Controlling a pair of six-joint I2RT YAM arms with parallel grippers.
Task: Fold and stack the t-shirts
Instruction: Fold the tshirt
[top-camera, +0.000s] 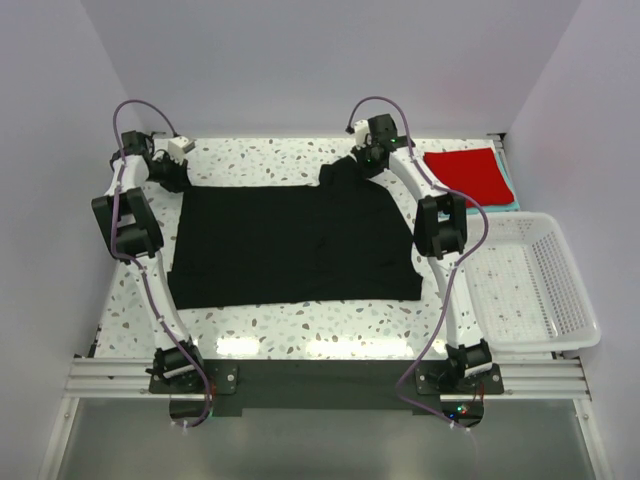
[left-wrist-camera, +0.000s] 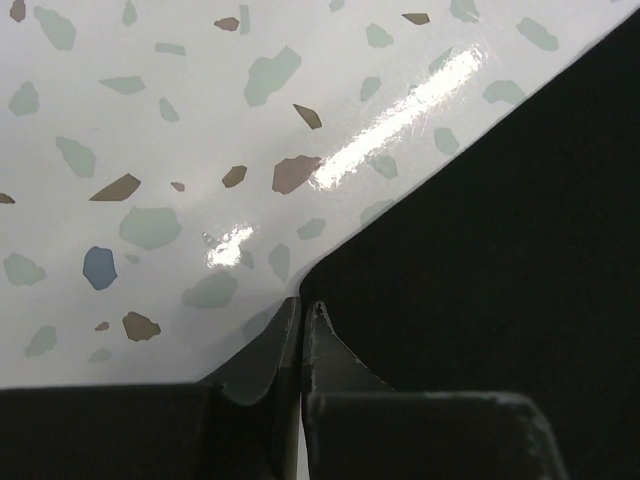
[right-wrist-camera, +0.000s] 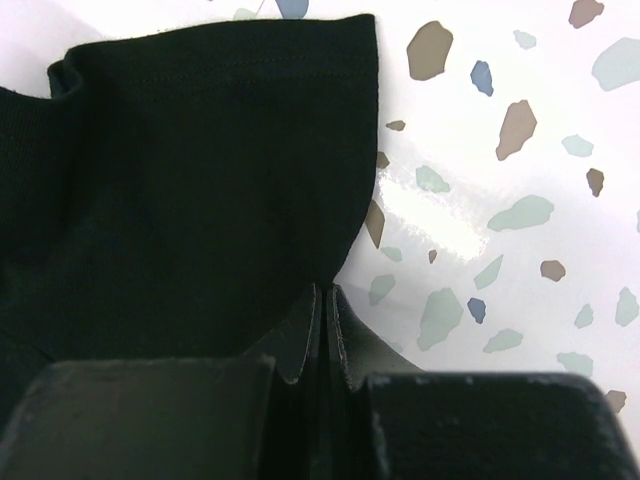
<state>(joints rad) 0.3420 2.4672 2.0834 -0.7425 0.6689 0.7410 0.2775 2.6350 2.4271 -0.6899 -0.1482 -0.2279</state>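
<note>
speckled table (top-camera: 300, 318), near its far edge: left gripper (left-wrist-camera: 303, 305) and right gripper (right-wrist-camera: 325, 290) both have jaws closed on the black t-shirt (top-camera: 290, 240); such shallow bites may slip once lifted.

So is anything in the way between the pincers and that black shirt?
Nothing visible. The left pincer and right pincer are both shut right on the cloth at the far corners of the black shirt.
</note>
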